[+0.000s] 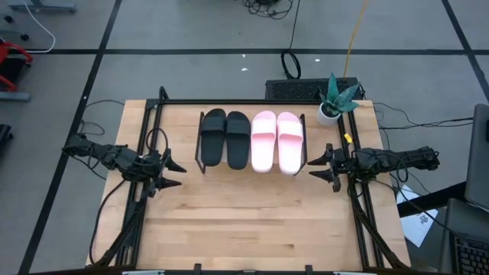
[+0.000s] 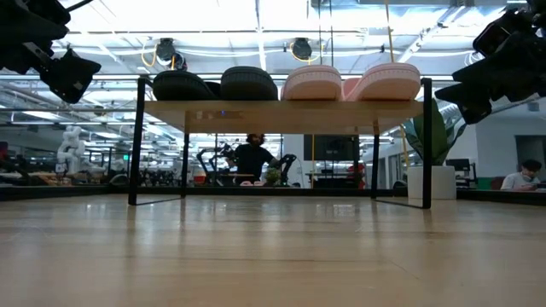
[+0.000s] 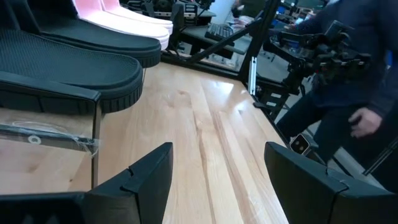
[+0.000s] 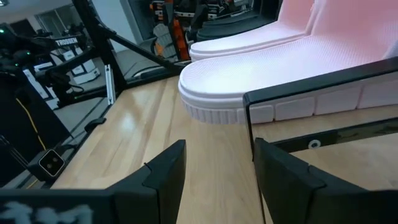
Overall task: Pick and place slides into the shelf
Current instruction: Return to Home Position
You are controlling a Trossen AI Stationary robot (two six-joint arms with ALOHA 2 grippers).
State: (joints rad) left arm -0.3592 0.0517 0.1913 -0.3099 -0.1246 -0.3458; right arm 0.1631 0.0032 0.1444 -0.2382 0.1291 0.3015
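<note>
**Four slides sit on the shelf, both grippers empty**

The left gripper point(image 1: 176, 173) hangs above the light wooden butcher-block tabletop point(image 1: 244, 221), left of the shelf, with its fingers spread and nothing between them. The low shelf with a pale plank top and thin black wire frame point(image 2: 281, 114) stands at the table's far middle. On it lie the matte black pair of slides point(image 1: 225, 139), then the pale pink pair of slides point(image 1: 276, 142), close side by side. The right gripper point(image 1: 311, 168) hovers just right of the pink pair, its fingers likewise spread and empty. White lettering point(image 4: 64, 42) on dark hardware across the table seems to read "TROSSEN". A small potted plant point(image 1: 334, 101) stands at the far right corner. Beyond the table, under bright ceiling lights, a seated person point(image 2: 253, 158) shows between the shelf's legs, too blurred for detail.
</note>
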